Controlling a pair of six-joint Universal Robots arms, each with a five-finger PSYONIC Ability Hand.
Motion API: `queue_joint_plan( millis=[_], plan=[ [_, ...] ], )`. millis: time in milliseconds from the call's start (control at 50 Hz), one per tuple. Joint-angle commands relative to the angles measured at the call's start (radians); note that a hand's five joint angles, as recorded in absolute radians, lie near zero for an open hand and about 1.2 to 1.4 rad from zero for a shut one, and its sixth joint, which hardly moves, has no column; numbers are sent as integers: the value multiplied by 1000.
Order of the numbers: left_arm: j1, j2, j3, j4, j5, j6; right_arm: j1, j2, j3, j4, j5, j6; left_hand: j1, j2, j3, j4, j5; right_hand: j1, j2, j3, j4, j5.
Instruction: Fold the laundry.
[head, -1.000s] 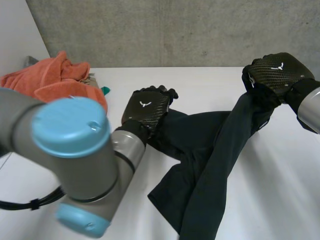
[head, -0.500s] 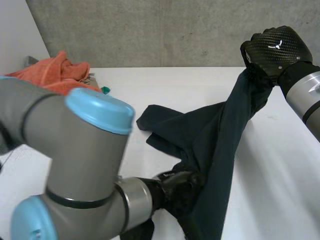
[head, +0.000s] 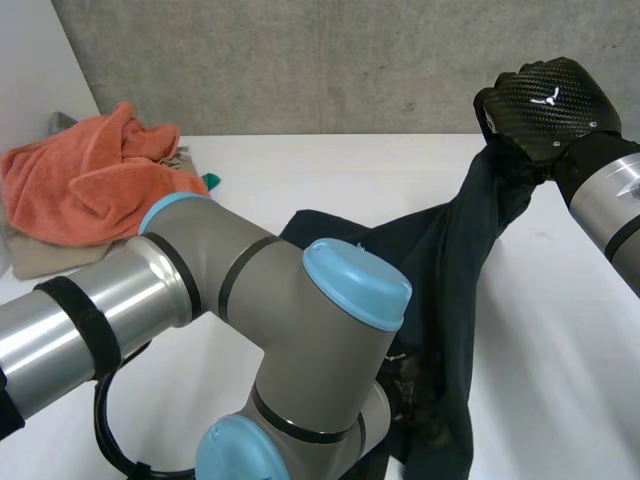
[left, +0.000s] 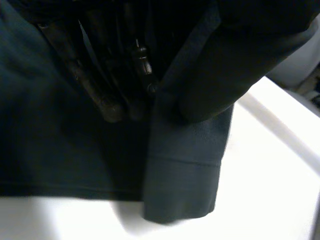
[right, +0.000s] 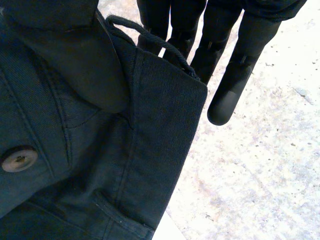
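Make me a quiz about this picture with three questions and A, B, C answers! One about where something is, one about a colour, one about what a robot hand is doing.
1. Where is the orange towel?
A. In a robot hand.
B. On the table's left side.
C. On the floor.
2. What colour are the trousers?
A. White.
B. Orange.
C. Very dark.
3. What is the right robot hand doing?
A. Holding the trousers' waistband up.
B. Lying flat on the table.
C. Waving, holding nothing.
Answers: 1 B, it lies heaped there; 2 C, the cloth looks nearly black; 3 A, the waistband hangs from its grip.
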Motion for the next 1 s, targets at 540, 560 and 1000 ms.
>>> queue_joint_plan(
  millis=[540,560,1000],
  plan=[
    [538,211,55,186,-249,1012,56,334,-203,314,-116,-226,237,207,219,207,230,281,222,219,200,265],
    [529,182,101,231,-242,1009,67,383,-261,281,-92,-211,237,207,219,207,230,281,222,219,200,265],
    [572,321,303,820,-171,1064,92,505,-716,-505,-33,134,237,207,219,207,230,281,222,219,200,265]
  ],
)
